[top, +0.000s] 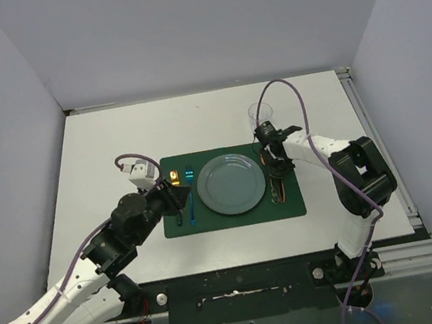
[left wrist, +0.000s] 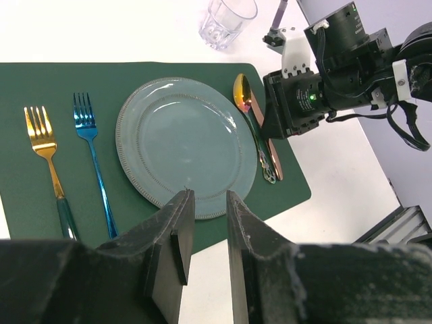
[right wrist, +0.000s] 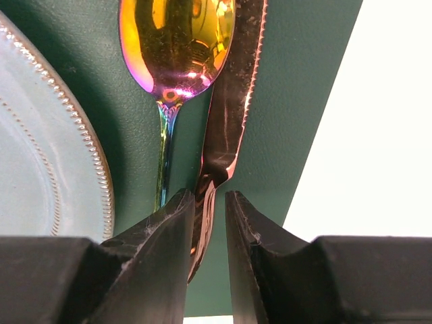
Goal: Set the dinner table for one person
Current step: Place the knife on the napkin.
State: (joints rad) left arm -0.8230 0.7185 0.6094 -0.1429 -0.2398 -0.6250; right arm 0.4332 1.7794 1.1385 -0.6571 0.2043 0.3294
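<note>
Dinner table (top: 113, 137) is carrying the placemat (top: 241, 217), which is holding plate (top: 231, 183), gold fork (left wrist: 44, 145), blue fork (left wrist: 88, 135), spoon (right wrist: 177, 40) and knife (right wrist: 233, 101); glass (top: 261, 111) is standing beyond it. Right gripper (right wrist: 210, 199) is straddling the knife handle, jaws slightly parted, handle end hiding behind its fingers (right wrist: 162, 243). Left gripper (left wrist: 209, 196) is hovering over the forks, narrowly parted.

Plain pale walls (top: 202, 24) are enclosing the white desk (top: 113, 137) on three sides; even light is falling.
</note>
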